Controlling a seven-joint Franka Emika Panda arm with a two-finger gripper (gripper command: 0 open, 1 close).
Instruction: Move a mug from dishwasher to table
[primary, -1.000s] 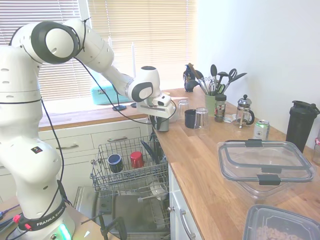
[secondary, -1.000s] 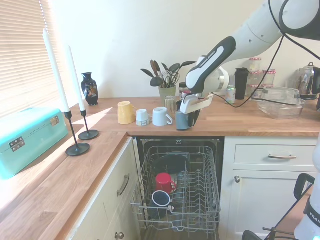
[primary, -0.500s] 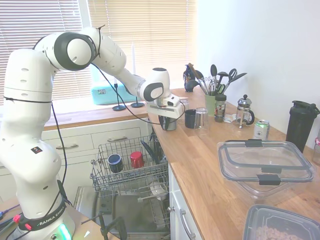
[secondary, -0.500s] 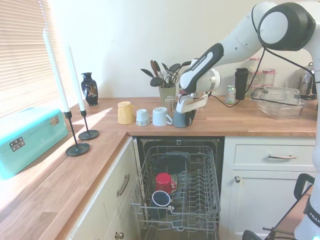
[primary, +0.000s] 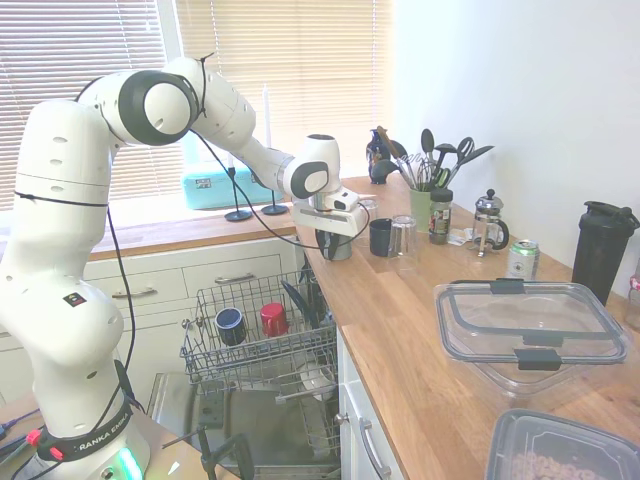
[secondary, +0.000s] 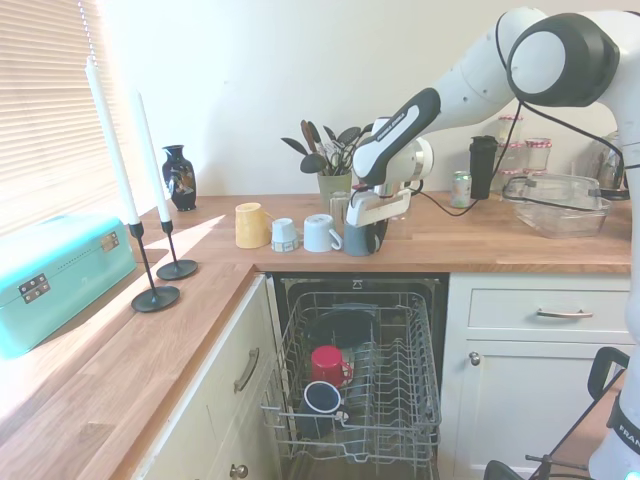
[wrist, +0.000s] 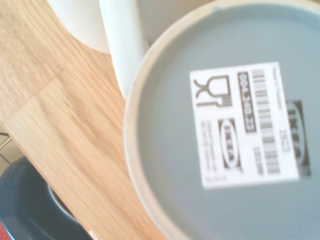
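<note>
We see the gripper (secondary: 364, 228) clamped on the mug (secondary: 358, 240), inverted directly beneath it, axis vertical, rim apparently resting on the table (secondary: 480, 250).

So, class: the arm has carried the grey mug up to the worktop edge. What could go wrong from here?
1. The mug sits near the table edge above the open dishwasher; released badly, it might tip off.
2. The white mug stands close beside it; the gripper could knock it when withdrawing.
</note>
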